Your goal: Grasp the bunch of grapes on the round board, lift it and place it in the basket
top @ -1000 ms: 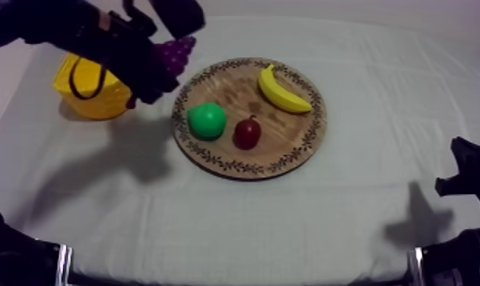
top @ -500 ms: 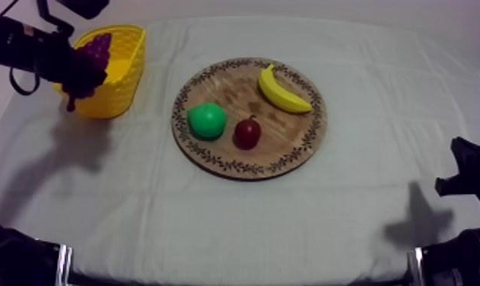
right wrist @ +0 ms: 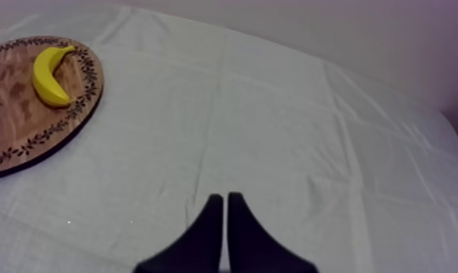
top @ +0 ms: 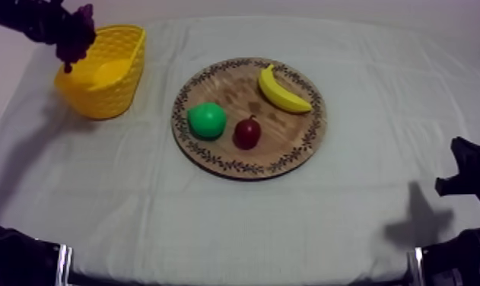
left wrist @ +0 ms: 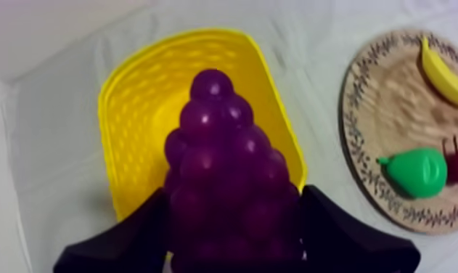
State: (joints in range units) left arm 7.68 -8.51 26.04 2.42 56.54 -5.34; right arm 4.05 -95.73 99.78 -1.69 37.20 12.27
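The purple bunch of grapes (top: 77, 34) hangs in the air over the far left rim of the yellow basket (top: 115, 80), with my left gripper (top: 66, 36) shut on it. From the left wrist, the grapes (left wrist: 228, 181) sit between my two black fingers (left wrist: 130, 243) above the basket's (left wrist: 133, 123) hollow inside. The round wooden board (top: 288, 137) lies mid-table and carries a banana (top: 282, 91), a green pear (top: 207, 120) and a small red fruit (top: 247, 133). My right gripper (right wrist: 225, 210) rests shut over bare cloth, away from the board (right wrist: 28, 123).
The basket stands at the table's far left, a short gap from the board's patterned rim. The banana (right wrist: 48, 72) lies on the board's side nearest my right arm. My right arm (top: 471, 179) sits low at the table's right edge.
My left gripper has carried the grapes leftward from beside the board to above the basket, then up and farther back. The right arm has stayed still.
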